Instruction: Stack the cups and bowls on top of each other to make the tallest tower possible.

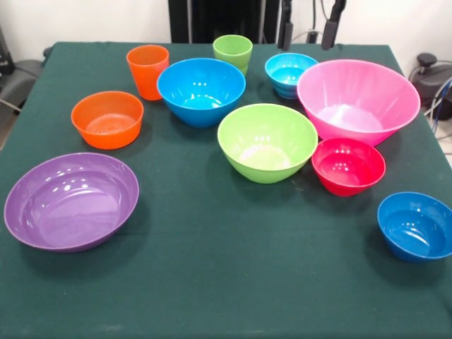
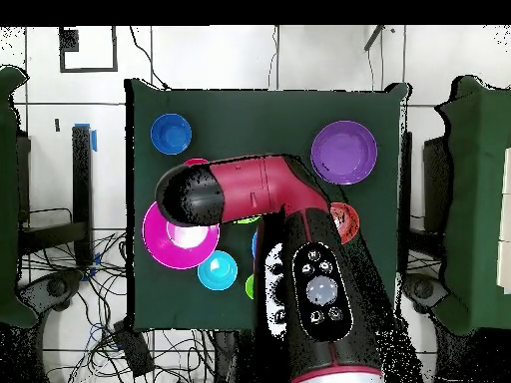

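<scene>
Fingers (image 1: 286, 32) hang high over the middle of the green-clothed worktop (image 1: 212, 282), in front of the small light-blue plastic bowl (image 1: 289, 73). They're spread apart with nothing between them, so we're calling them open and empty.

Nothing is stacked yet. All ten pieces sit apart on the cloth, mouths up:
- the huge pink plastic bowl (image 1: 357, 99) on one side, with the small red bowl (image 1: 348, 166) right up against it
- the lime green bowl (image 1: 267, 141) just beside the red one
- the large blue bowl (image 1: 201, 90) in the middle at the back
- the orange tumbler (image 1: 147, 70) and the light green tumbler (image 1: 233, 51) on either side of the large blue bowl
- the medium orange bowl (image 1: 107, 119) and the wide shallow purple bowl (image 1: 70, 201) over on the other side
- another small blue bowl (image 1: 415, 226) alone near the front corner

What worries us:
- **Slipping:** everything's glossy, so a pinch on a thin rim could slip and drop the piece.
- **Crowding:** the pink, red and lime cluster is tight, and reaching for one will probably shove its neighbour.
- **Tipping:** the tumblers are taller than wide, so a sideways bump would likely tip them.
- **Nesting:** with mouths up, bowls just nest and we'd gain hardly any height.
- **Blocked view:** from overhead, the red and black arm (image 2: 250, 194) covers most of the middle, so we can't check positions there.
</scene>
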Controlling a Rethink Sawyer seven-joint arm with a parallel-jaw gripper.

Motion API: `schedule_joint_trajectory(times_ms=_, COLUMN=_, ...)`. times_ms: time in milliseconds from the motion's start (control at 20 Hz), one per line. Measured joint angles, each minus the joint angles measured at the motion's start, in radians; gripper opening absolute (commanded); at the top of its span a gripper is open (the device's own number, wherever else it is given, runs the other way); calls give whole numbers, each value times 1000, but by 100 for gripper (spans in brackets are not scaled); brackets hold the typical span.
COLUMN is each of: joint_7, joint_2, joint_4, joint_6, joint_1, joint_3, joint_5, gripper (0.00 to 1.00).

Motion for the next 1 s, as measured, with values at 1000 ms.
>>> schedule_joint_trajectory(times_ms=1000, joint_7=0, joint_2=-18, joint_4=32, joint_6=-24, joint_1=45, joint_3=-59, joint_5=2, gripper=100)
